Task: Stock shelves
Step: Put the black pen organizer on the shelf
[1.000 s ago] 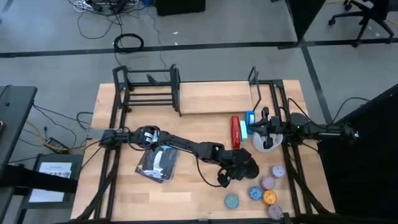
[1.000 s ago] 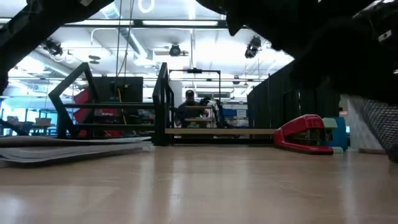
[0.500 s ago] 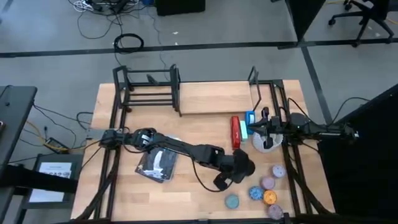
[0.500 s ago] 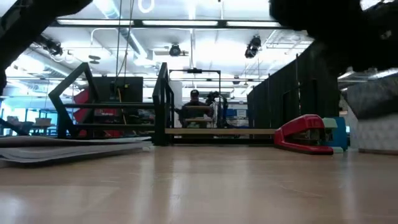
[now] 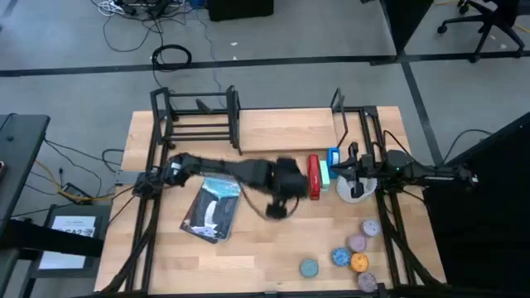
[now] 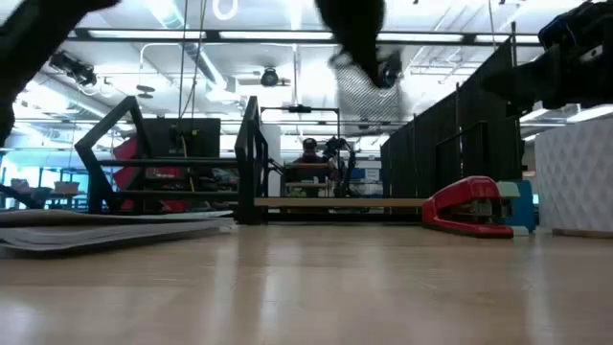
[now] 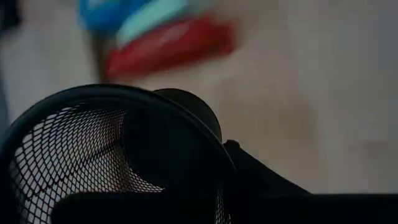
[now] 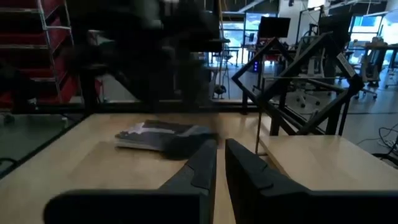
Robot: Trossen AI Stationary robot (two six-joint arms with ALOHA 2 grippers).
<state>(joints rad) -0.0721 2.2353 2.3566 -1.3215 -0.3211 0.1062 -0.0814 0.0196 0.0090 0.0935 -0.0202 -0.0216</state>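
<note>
The shelves stand at the table's far edge: a black barred rack (image 5: 195,120) joined to a pale board (image 5: 286,131). My left gripper (image 5: 286,180) is shut on a black mesh cup (image 7: 74,155), held in the air just left of a red stapler (image 5: 314,175). In the low view the cup (image 6: 359,77) shows high above the tabletop. My right gripper (image 5: 341,172) waits at the right, shut, with nothing between its fingers (image 8: 205,163), over a white cup (image 5: 354,189). My left gripper grips the mesh cup's wall at its rim (image 7: 211,140), one finger inside the cup (image 7: 168,134) and one outside (image 7: 261,180). The fingers come at the open top, slanting down from above. The cup is lifted clear of the table.
A blue box (image 5: 332,157) lies beside the stapler. A plastic-wrapped magazine (image 5: 211,211) lies at the middle left. Several small coloured round tins (image 5: 348,252) sit at the near right. Black frame rails (image 5: 153,207) run along both table sides.
My left gripper has lifted the mesh cup from the near right of the table, by the round tins. It has carried the cup up and toward the far left, to beside the red stapler. The cup is now clear of the tabletop.
</note>
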